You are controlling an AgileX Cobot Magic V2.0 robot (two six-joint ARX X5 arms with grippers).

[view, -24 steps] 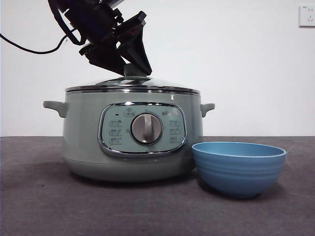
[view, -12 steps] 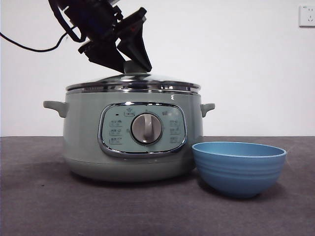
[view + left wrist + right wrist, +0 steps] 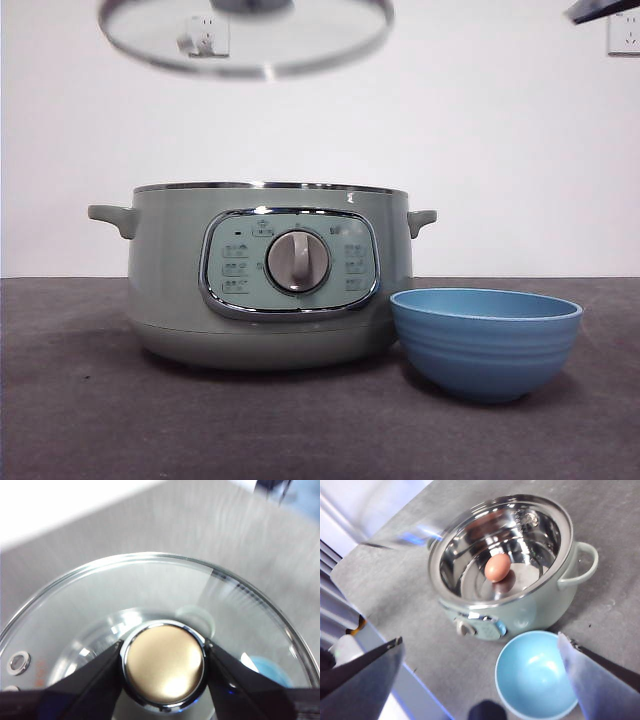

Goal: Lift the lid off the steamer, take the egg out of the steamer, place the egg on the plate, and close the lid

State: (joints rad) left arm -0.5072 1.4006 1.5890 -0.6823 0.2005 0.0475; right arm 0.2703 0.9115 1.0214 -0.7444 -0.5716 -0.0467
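Left pincer (image 3: 164, 666) is gripping the lid (image 3: 246, 38) by its knob, now raised clear of the steamer (image 3: 265, 275); right pincer (image 3: 480, 675) is hovering wide, egg (image 3: 497, 567) exposed.

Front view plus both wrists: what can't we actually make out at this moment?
- Egg: front view hides it behind the steamer wall; only the right wrist view shows it.
- Lid: knob and left gripper cut off by the front view's top edge.
- Plate interior: unseen from the front's level angle.
- Panel labels: too small.
- Right gripper: blurred.
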